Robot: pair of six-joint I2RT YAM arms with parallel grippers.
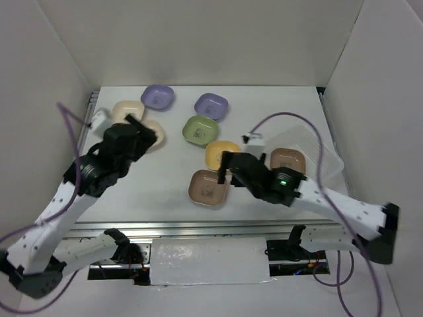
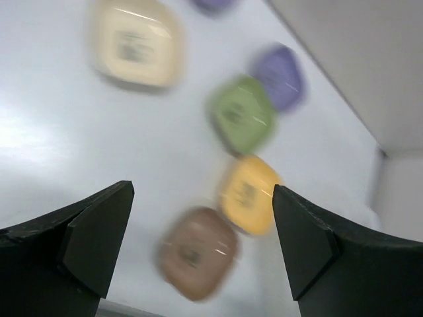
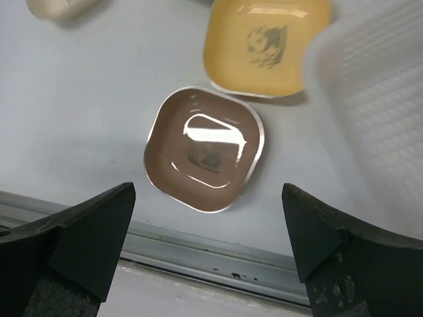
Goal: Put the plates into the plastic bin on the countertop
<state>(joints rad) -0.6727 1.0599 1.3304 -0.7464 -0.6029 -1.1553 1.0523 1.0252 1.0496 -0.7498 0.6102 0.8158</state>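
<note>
Several plates lie on the white countertop (image 1: pixel 165 178): two purple ones (image 1: pixel 157 97) (image 1: pixel 211 105), a cream one (image 1: pixel 127 111), a green one (image 1: pixel 200 130), a yellow one (image 1: pixel 221 153) and a brown one (image 1: pixel 209 187). Another brown plate (image 1: pixel 287 160) lies in the clear plastic bin (image 1: pixel 317 142) at the right. My left gripper (image 1: pixel 142 127) is open and empty above a second cream plate (image 1: pixel 155 134), which it partly hides. My right gripper (image 3: pixel 208 198) is open and empty above the brown plate (image 3: pixel 203 158), beside the yellow plate (image 3: pixel 264 43) and the bin (image 3: pixel 377 99).
A metal rail (image 1: pixel 198 228) runs along the near edge. A small white camera (image 1: pixel 99 119) sits on my left gripper. White walls enclose the table. The left wrist view is blurred; it shows the cream (image 2: pixel 135 43), green (image 2: pixel 241 112), yellow (image 2: pixel 248 195) and brown (image 2: pixel 197 252) plates.
</note>
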